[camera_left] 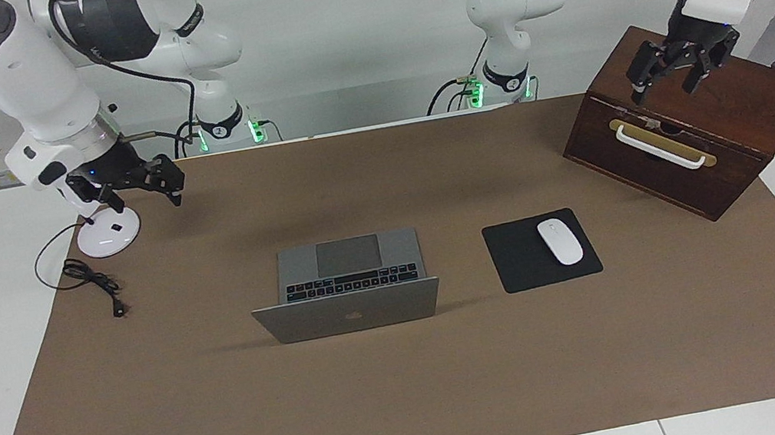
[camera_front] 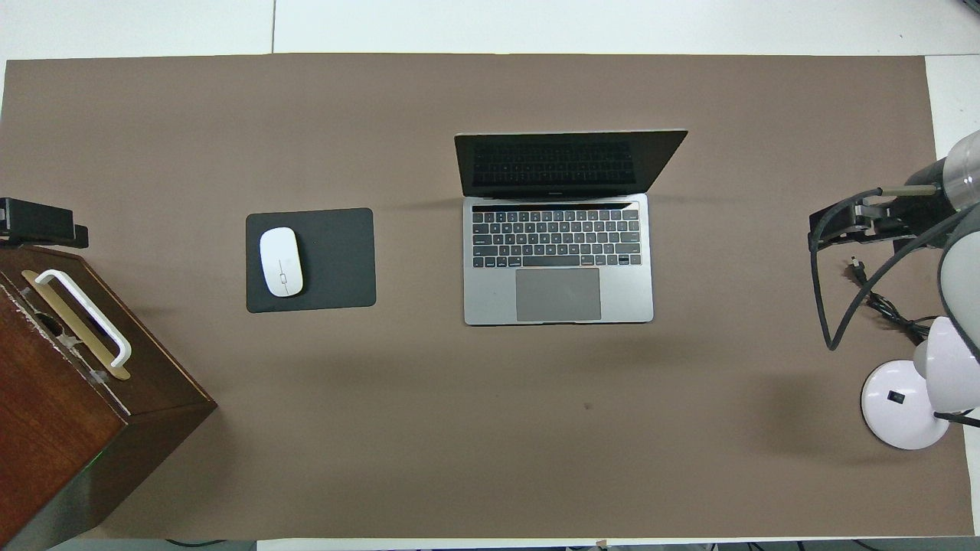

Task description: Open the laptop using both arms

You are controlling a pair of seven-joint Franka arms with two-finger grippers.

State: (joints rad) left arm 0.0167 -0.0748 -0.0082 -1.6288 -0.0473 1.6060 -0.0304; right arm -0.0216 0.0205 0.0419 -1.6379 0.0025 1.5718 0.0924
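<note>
The silver-grey laptop (camera_left: 348,311) (camera_front: 557,295) stands open in the middle of the brown mat, its lid upright and its keyboard and trackpad facing the robots. Neither arm touches it. My left gripper (camera_left: 664,88) (camera_front: 38,222) hangs open over the top of the wooden box, at the left arm's end of the table. My right gripper (camera_left: 146,201) (camera_front: 834,229) hangs open and empty above the mat beside the lamp base, at the right arm's end.
A white mouse (camera_left: 560,241) lies on a black mouse pad (camera_left: 518,259) between the laptop and the dark wooden box (camera_left: 725,140) with a white handle. A white desk lamp base (camera_left: 109,234) and its black cable (camera_left: 90,280) sit under the right arm.
</note>
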